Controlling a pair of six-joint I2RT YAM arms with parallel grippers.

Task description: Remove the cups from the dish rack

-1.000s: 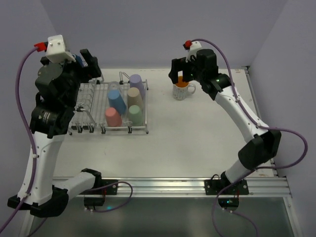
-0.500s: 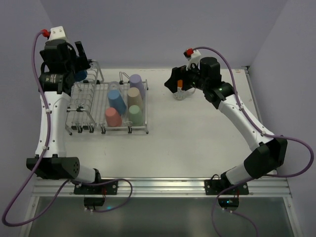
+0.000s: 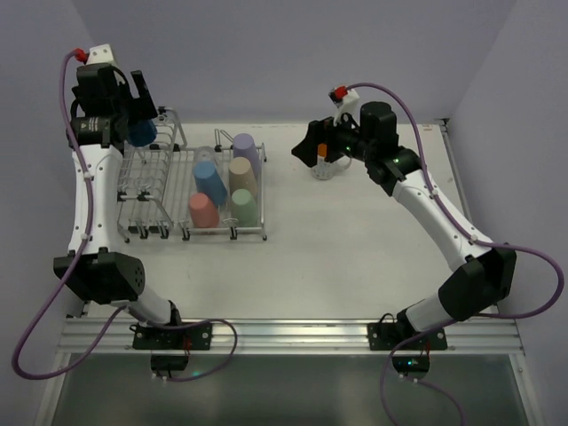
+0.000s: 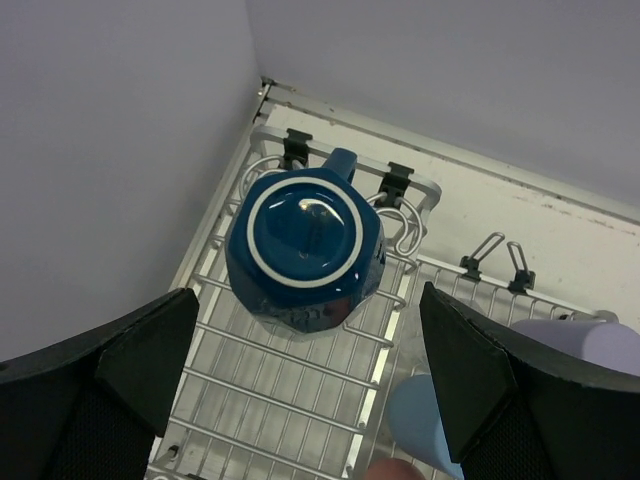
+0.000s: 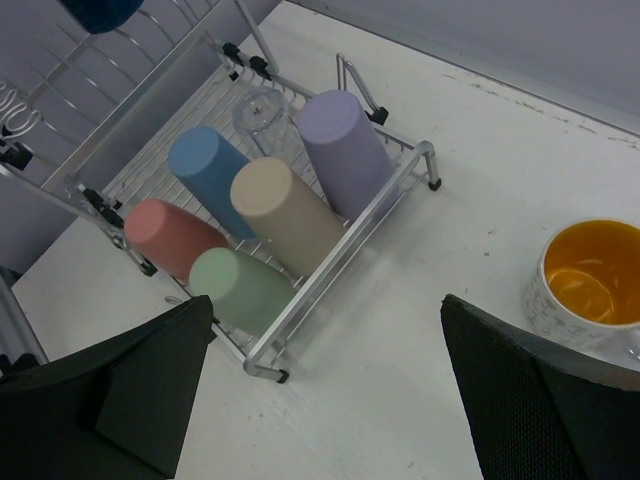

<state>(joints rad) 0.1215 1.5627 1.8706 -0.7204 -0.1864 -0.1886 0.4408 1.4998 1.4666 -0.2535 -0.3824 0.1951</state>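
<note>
Left end effector (image 4: 308, 300) and right end effector (image 5: 328, 305) both stand wide apart, holding nothing. I see the dark blue mug (image 4: 305, 240) upside down on the dish rack (image 4: 260, 392), centre frame, below the left one.

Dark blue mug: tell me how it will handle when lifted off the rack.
The dark blue mug shows glare, so its glaze is probably slippery. It looks like rigid ceramic, likely heavy for its size and breakable. It seems to sit base-up on the dish rack wires, so a push may rock it.
</note>
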